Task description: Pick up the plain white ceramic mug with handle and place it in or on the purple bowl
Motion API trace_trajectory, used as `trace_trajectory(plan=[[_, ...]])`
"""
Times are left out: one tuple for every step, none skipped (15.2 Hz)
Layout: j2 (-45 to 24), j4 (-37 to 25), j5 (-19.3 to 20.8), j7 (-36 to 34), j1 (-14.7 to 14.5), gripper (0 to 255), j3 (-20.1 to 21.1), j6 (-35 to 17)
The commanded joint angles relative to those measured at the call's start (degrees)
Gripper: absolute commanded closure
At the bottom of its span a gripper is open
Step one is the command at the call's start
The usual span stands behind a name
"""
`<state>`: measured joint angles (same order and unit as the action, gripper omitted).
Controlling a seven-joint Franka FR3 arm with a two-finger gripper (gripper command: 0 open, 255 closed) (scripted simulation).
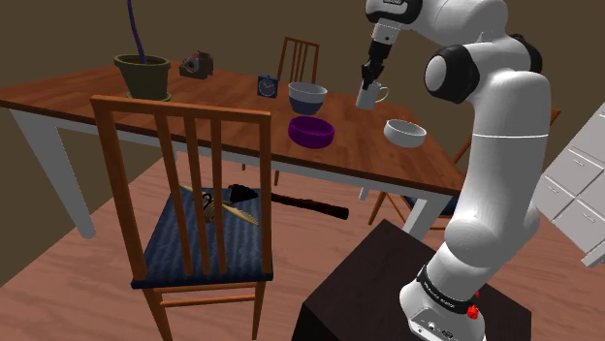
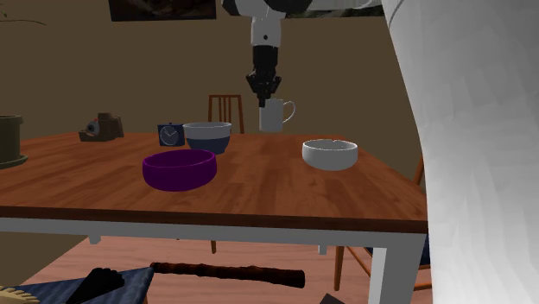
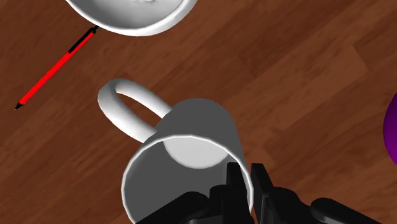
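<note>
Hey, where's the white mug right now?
In the second exterior view the white mug hangs in the claw, gripped by its rim, above the table between the blue-grey bowl and the white bowl.

The white arm point(image 1: 494, 145) arches over, wrist pointing straight down, jaws clamped across the rim of the mug point(image 3: 191, 137).
</note>
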<state>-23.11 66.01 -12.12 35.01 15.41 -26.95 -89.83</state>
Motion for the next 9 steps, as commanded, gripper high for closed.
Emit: trace_trajectory(plan=[[-0.36, -2.18, -0.17, -0.09, 0.36, 255, 0.0, 1.84], [-0.82, -3.68, -0.38, -0.11, 0.68, 255, 0.02, 2.89], [-1.32, -5.26, -0.61, -0.13, 1.04, 255, 0.04, 3.98], [-1.87, -6.93, -0.87, -0.15, 1.43, 255, 0.07, 5.11], [-2.48, -8.7, -1.15, -0.19, 1.86, 255, 0.12, 6.28], [-3.16, -10.6, -1.46, -0.23, 2.34, 255, 0.17, 7.5], [-3.65, -11.96, -1.68, -0.26, 2.69, 255, 0.22, 8.36], [-1.55, -9.03, -0.7, -1.33, 0.84, 255, 0.22, 7.41], [0.37, -6.47, 0.22, -2.46, -0.92, 255, 0.25, 6.62]])
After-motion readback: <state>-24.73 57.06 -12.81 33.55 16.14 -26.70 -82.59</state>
